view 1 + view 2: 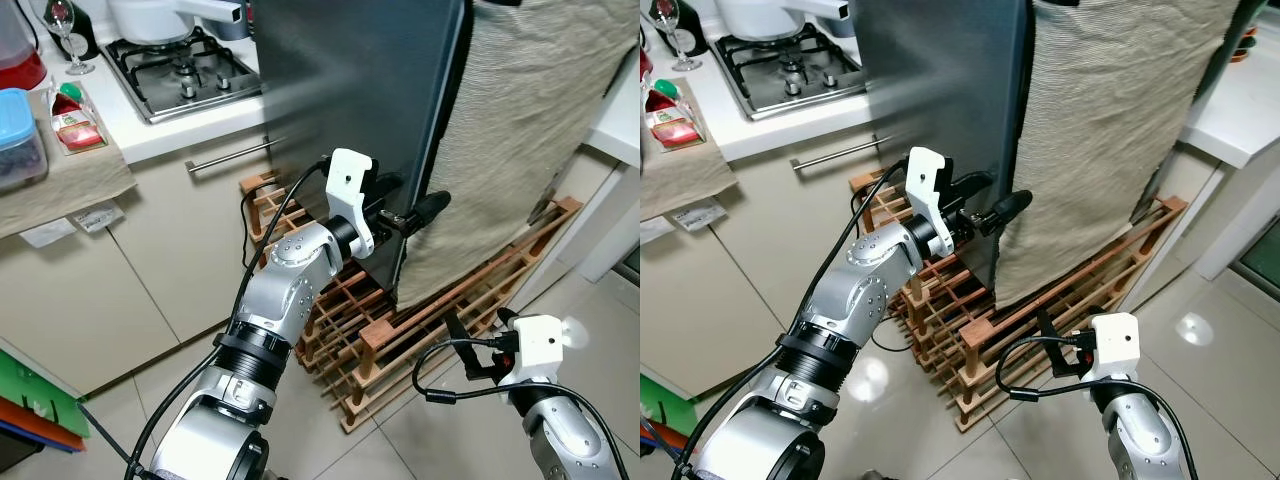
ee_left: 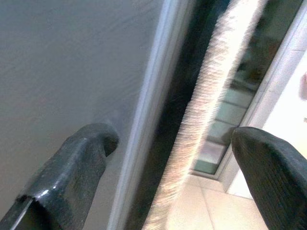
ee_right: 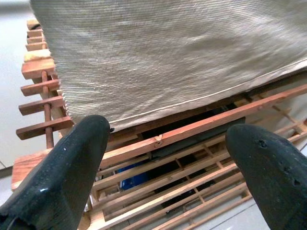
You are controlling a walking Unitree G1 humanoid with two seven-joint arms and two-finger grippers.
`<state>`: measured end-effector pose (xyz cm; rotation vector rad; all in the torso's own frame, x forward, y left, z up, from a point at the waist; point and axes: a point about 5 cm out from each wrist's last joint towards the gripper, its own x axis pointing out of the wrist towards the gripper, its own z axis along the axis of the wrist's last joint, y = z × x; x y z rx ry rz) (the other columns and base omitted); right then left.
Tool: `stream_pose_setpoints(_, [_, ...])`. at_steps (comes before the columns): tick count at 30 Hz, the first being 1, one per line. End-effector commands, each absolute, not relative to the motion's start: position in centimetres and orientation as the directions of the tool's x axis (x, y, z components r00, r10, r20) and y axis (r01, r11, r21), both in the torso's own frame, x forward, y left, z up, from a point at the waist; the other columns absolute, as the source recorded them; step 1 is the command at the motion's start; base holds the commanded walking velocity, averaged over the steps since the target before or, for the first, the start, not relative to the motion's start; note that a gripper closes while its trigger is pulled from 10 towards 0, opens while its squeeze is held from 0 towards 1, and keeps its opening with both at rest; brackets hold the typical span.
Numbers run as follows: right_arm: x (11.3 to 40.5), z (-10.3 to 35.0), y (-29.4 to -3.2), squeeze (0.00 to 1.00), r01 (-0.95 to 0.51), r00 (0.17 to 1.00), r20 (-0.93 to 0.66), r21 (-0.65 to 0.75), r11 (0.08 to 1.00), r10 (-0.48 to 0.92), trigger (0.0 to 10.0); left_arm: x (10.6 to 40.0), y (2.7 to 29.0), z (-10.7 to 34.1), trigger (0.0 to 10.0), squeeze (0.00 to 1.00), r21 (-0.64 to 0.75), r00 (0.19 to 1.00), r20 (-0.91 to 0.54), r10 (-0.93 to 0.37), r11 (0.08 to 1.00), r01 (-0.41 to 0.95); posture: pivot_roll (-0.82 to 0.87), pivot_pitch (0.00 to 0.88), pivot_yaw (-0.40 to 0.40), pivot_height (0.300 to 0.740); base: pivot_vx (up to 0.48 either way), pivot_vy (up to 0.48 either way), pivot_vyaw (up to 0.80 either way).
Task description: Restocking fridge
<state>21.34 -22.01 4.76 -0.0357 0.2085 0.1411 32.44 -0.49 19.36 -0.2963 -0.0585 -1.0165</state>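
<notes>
Fridge door [image 1: 350, 90], dark grey, is standing edge-on with its top cut off by the frame; the left claw [image 1: 405, 215] is straddling that edge, fingers apart. A beige cloth [image 1: 520, 130] is hanging beside it, hiding what lies behind. The right claw [image 3: 168, 163] (fingers spread wide) is hovering low before the wooden rack [image 1: 420, 330]. A packet [image 1: 75, 120] is lying on the surface [image 1: 160, 135], its label unreadable

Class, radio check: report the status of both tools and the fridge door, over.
Left tool open, straddling the fridge door edge. Right tool open, low before the wooden rack. Beige cloth hangs right beside the door edge.
</notes>
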Motion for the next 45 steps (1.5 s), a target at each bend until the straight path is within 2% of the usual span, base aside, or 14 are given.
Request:
stream_pose_setpoints(1, [21.4, 4.8, -22.6, 0.00, -0.137, 0.971, -0.200, -0.036, 0.990, 0.127, 10.0, 30.8, -2.9, 20.7, 10.0, 0.00, -0.209, 0.423, 0.252, -0.871, 0.377, 0.902, -0.18, 0.000, 0.051, 0.740, 0.000, 0.000, 0.00])
stream_pose_setpoints(9, [21.4, 3.7, -23.0, 0.00, -0.145, 0.968, -0.213, -0.039, 0.989, 0.133, 10.0, 30.3, -1.0, 20.3, 10.0, 0.00, -0.196, 0.426, 0.225, -0.877, 0.387, 0.901, -0.16, 0.001, 0.048, 0.740, 0.000, 0.000, 0.00])
stream_pose_setpoints(14, [21.4, 3.2, -23.0, 0.00, -0.151, 0.967, -0.215, -0.040, 0.988, 0.139, 10.0, 30.2, -0.6, 20.2, 10.0, 0.00, -0.189, 0.434, 0.211, -0.876, 0.399, 0.897, -0.16, 0.001, 0.048, 0.740, 0.000, 0.000, 0.00])
stream_pose_setpoints(18, [21.6, 2.7, -23.2, 0.00, -0.153, 0.966, -0.216, -0.042, 0.987, 0.140, 10.0, 31.5, -0.9, 19.1, 10.0, 0.00, -0.210, 0.536, 0.158, -0.829, 0.503, 0.839, -0.16, 0.000, 0.048, 0.740, 0.000, 0.000, 0.00])
stream_pose_setpoints(24, [21.7, 1.2, -22.9, 0.00, -0.149, 0.962, -0.238, -0.039, 0.988, 0.136, 10.0, 31.9, -1.0, 18.9, 10.0, 0.00, -0.236, 0.570, 0.147, -0.809, 0.531, 0.814, -0.17, 0.000, 0.052, 0.740, 0.000, 0.000, 0.00])
stream_pose_setpoints(30, [22.0, 1.1, -22.6, 0.00, -0.137, 0.967, -0.221, -0.040, 0.990, 0.125, 10.0, 32.2, 0.8, 18.1, 10.0, 0.00, -0.223, 0.615, 0.129, -0.778, 0.582, 0.782, -0.17, 0.000, 0.055, 0.740, 0.000, 0.000, 0.00])
stream_pose_setpoints(45, [22.5, 1.4, -23.0, 0.00, -0.152, 0.975, -0.168, -0.039, 0.988, 0.143, 10.0, 32.0, 0.1, 17.9, 10.0, 0.00, -0.230, 0.597, 0.134, -0.791, 0.562, 0.795, -0.16, 0.000, 0.047, 0.740, 0.000, 0.000, 0.00])
